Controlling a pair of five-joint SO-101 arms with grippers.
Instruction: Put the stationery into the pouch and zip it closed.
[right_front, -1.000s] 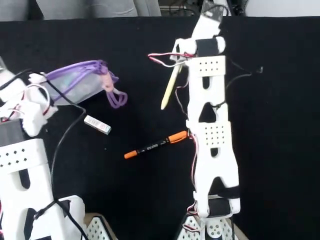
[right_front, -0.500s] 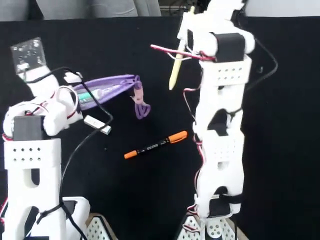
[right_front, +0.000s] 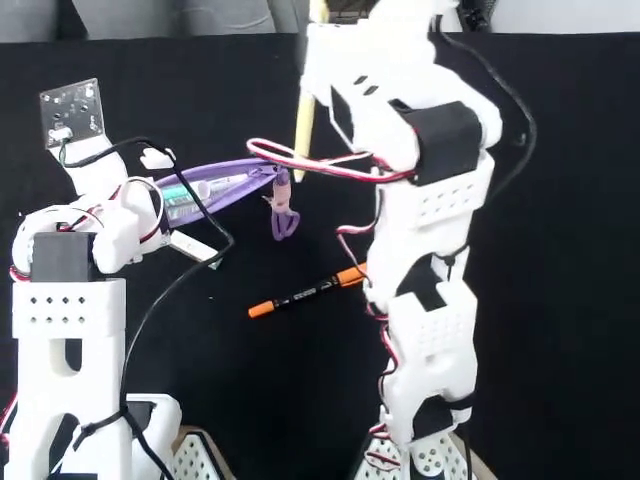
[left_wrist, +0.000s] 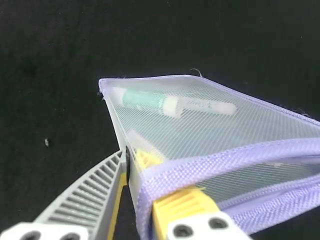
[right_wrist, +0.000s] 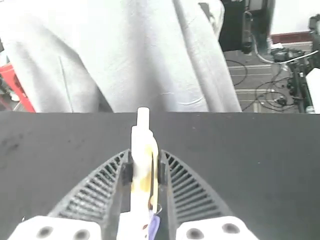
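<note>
at ten o'clock above the table (right_front: 560, 200), the left gripper (left_wrist: 137, 170) is closed on the pouch (right_front: 225, 185) end, holding it up, probably to receive the pen (right_front: 303, 120) that the right gripper (right_wrist: 144, 165) pinches at twelve o'clock.

The pouch (right_front: 225, 185) is held off the worktop (right_front: 560, 250), near an upright cream pen (right_front: 303, 125). An orange marker (right_front: 308, 291) lies on the worktop.

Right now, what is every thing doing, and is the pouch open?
pouch: held up off the table, looks unzipped
green pen: inside the pouch
cream pen: upright, clamped in the right gripper
orange marker: lying on the table
white eraser: lying on the table
left gripper: shut on the pouch
</note>
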